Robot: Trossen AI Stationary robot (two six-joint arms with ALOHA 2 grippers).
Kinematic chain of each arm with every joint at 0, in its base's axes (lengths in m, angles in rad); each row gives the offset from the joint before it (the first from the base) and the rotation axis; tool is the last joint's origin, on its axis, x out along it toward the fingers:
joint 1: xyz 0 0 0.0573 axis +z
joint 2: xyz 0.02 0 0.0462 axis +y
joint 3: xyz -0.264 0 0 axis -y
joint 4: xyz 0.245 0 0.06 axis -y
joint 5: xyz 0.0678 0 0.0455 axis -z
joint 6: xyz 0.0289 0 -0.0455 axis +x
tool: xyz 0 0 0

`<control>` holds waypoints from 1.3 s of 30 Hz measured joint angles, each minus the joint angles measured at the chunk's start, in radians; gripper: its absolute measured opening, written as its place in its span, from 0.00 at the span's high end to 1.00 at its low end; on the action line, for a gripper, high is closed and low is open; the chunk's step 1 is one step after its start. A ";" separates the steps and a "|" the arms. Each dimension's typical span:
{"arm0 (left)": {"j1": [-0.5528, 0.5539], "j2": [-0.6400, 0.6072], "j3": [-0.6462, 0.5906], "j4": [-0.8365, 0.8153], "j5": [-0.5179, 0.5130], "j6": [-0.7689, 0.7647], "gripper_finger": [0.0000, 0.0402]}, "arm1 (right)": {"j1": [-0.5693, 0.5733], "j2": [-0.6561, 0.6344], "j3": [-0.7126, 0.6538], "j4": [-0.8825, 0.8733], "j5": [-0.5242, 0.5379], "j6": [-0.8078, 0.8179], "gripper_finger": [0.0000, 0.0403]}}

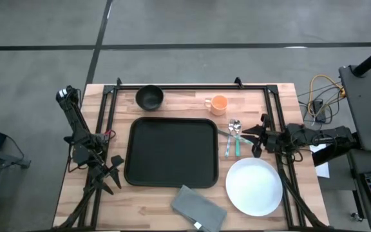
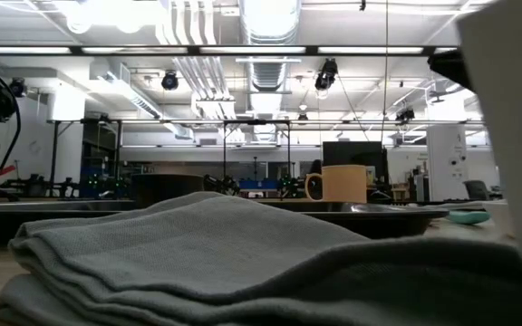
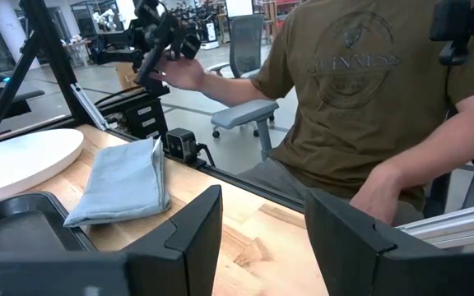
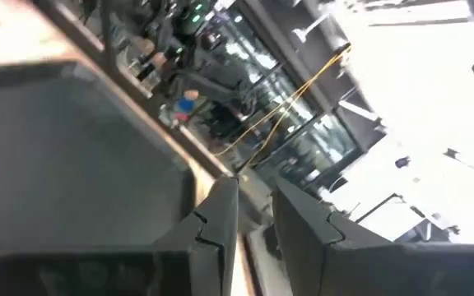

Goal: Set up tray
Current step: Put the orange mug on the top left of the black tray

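High view: the large flat black rectangular tray [image 1: 171,152] with rounded corners and a raised rim lies bare at the middle of the pale wooden counter [image 1: 253,96]. Beyond its far edge stand a small black bowl [image 1: 149,97] and an orange mug [image 1: 218,104], well apart from each other. Just beside the tray's right edge lie a metal fork, spoon and knife with teal handles [image 1: 232,138], and nearer the front on that side sits a round white plate [image 1: 254,186]. A folded grey cloth napkin [image 1: 198,208] lies at the front edge of the counter, close to the tray's front rim and to the left of the plate.

The left hand [image 1: 111,171] hangs just off the tray's left side near its front corner, touching nothing. In the left wrist view its two dark fingers [image 3: 189,231] stand wide apart with bare wood between them; past them are the napkin, a corner of the tray and a seated person in an olive shirt [image 3: 360,90].

The right hand [image 1: 255,138] reaches in from the right edge of the counter, near the cutlery and beyond the plate. In the right wrist view its fingers [image 4: 212,230] are narrowly parted with nothing between them.
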 joint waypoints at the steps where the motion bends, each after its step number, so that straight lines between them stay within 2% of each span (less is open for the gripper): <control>1: 0.000 0.000 0.000 0.000 0.000 0.000 0.61 | 0.000 0.000 0.000 0.020 0.000 0.018 0.83; 7: 0.000 0.000 0.000 0.000 0.000 0.000 0.61 | 0.000 0.000 0.000 0.183 -0.004 0.318 0.83; 9: 0.000 0.000 0.000 0.000 0.000 0.000 0.61 | 0.000 0.000 0.000 0.253 -0.004 0.371 0.83; 15: 0.000 0.000 0.000 0.000 0.000 0.000 0.61 | 0.000 0.000 0.000 0.529 -0.042 0.403 0.83; 18: 0.000 0.000 0.000 0.000 0.000 0.000 0.61 | 0.000 0.000 0.000 0.612 -0.081 0.423 0.83; 21: 0.000 0.000 0.000 0.000 0.000 0.000 0.61 | 0.000 0.011 0.000 0.689 -0.168 0.412 0.83; 25: 0.000 0.000 0.000 0.000 0.000 0.000 0.61 | 0.000 0.044 0.007 0.827 -0.276 0.321 0.83; 29: 0.000 0.000 0.000 0.000 0.000 0.000 0.61 | 0.000 0.099 0.077 0.842 -0.309 0.263 0.83; 34: 0.000 0.000 0.000 0.000 0.000 0.000 0.61 | 0.000 0.245 0.213 0.842 -0.326 0.267 0.83; 37: 0.000 0.000 0.000 0.000 0.000 0.000 0.61 | 0.000 0.357 0.287 0.799 -0.326 0.343 0.83; 39: 0.000 0.000 0.000 0.000 0.000 0.000 0.61 | 0.000 0.438 0.338 0.738 -0.327 0.450 0.83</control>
